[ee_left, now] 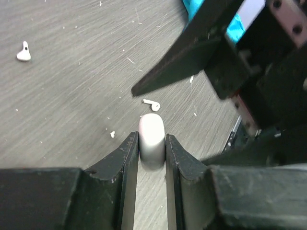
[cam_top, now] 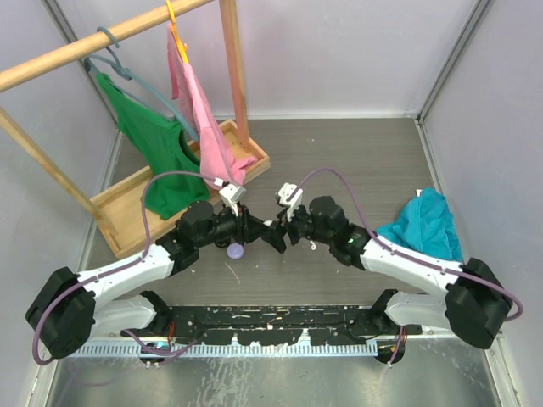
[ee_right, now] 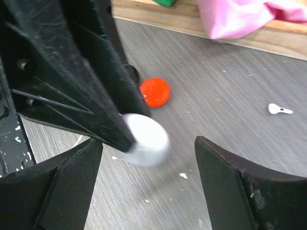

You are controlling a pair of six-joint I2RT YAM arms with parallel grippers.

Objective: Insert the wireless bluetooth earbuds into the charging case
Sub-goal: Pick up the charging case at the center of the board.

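The left claw (ee_left: 152, 143) is squeezed shut on a white round case (ee_left: 151, 125), holding it on its edge, maybe so it cannot roll. The right claw (ee_right: 148, 143) is wide open close by, holding nothing. 2 tiny white earbuds (ee_left: 151, 102) lie on the table (ee_left: 72, 105), not in the case yet.

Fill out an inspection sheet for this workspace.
Surface: grey table, scratched, with white flecks.
Job's things: white case in the left tool; near bud and far bud loose on the table.
Clutter: teal cloth at the right; small lilac item under the left arm.
Grippers: left tool shut on the white case; right tool open, facing it.
Cables: purple cables loop over both arms.
Surroundings: wooden rack with green top and pink cloth; grey walls.
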